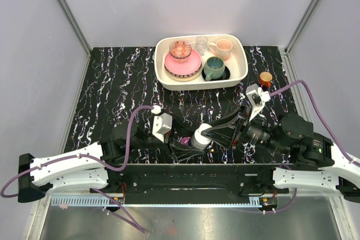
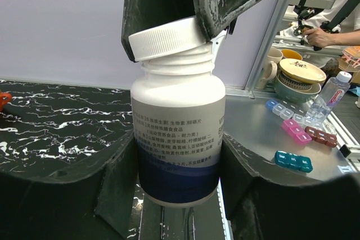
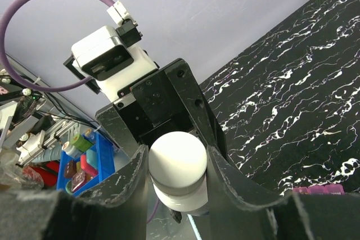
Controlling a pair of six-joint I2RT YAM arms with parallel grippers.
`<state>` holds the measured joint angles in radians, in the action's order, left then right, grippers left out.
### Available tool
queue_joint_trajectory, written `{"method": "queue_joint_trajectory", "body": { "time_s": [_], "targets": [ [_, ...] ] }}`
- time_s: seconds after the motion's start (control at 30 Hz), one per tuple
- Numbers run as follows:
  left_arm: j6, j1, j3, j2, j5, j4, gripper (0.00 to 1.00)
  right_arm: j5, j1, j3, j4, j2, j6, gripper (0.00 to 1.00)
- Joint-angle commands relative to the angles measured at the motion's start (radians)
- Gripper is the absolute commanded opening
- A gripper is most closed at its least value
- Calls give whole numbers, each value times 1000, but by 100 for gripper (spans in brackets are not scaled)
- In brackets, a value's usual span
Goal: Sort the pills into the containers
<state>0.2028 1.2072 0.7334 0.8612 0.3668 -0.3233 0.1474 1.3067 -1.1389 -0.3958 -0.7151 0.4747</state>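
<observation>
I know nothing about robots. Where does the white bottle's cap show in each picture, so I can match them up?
Top external: the cap is a small white disc, low centre.
Left wrist: the cap sits upper centre, tilted on the white bottle.
Right wrist: the cap is lower centre, clamped in the right gripper.
Shared landmark: the black marbled table, seen in all three.
</observation>
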Motion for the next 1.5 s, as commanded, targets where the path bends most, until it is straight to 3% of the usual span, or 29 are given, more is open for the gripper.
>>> {"method": "queue_joint_trajectory", "body": {
  "time_s": [0.0, 0.43, 1.17, 1.47],
  "targets": [
    [18, 0, 54, -1, -40, -117, 0, -58, 2, 1, 18, -7, -24, 0],
    [118, 0, 41, 39, -65, -243, 0, -143, 2, 15, -3, 2, -87, 0],
    [126, 0, 60, 25, -12, -194, 0, -295, 2, -15, -138, -20, -145, 1],
    [159, 0, 47, 32, 55, -250, 0, -348, 3, -12, -155, -9, -160, 1]
  ]
}}
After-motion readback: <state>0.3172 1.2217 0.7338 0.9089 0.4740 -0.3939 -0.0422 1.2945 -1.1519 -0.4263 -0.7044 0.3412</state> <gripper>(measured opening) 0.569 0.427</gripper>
